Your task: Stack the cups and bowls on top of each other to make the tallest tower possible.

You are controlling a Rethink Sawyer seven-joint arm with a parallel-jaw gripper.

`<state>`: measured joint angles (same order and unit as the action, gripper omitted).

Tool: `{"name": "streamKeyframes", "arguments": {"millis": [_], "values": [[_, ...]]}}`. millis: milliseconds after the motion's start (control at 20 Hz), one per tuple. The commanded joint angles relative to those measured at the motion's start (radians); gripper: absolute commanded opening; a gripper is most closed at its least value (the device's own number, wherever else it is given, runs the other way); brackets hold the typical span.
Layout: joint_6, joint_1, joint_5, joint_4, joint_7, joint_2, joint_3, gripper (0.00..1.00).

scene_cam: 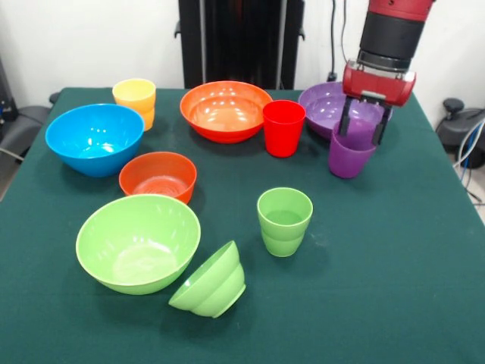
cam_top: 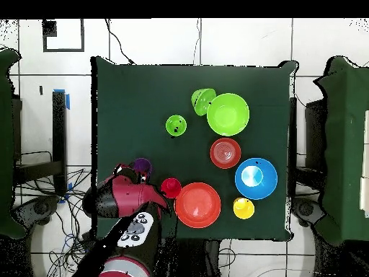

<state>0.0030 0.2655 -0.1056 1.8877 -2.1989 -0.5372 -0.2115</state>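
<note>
My gripper is open and low over the purple cup, its fingers straddling the cup's rim; the cup stands on the table in front of the purple bowl. The red cup stands to its left by the large orange bowl. The yellow cup is at the far left, behind the blue bowl. The green cup stands mid-table. The small orange-red bowl, large green bowl and tipped small green bowl are at the near left. No tower shows; nothing is stacked.
The table is covered in dark green cloth. In the overhead view the arm hides the purple bowl, and the purple cup shows just beyond it. Cables and chairs lie around the table's sides.
</note>
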Motion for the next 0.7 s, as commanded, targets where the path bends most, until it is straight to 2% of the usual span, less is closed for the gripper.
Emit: {"name": "streamKeyframes", "arguments": {"millis": [50, 700], "values": [[-0.008, -0.004, -0.013, -0.043, -0.124, 0.075, 0.073, 1.0], [-0.004, 0.014, -0.029, -0.06, -0.131, 0.086, 0.063, 1.0]]}}
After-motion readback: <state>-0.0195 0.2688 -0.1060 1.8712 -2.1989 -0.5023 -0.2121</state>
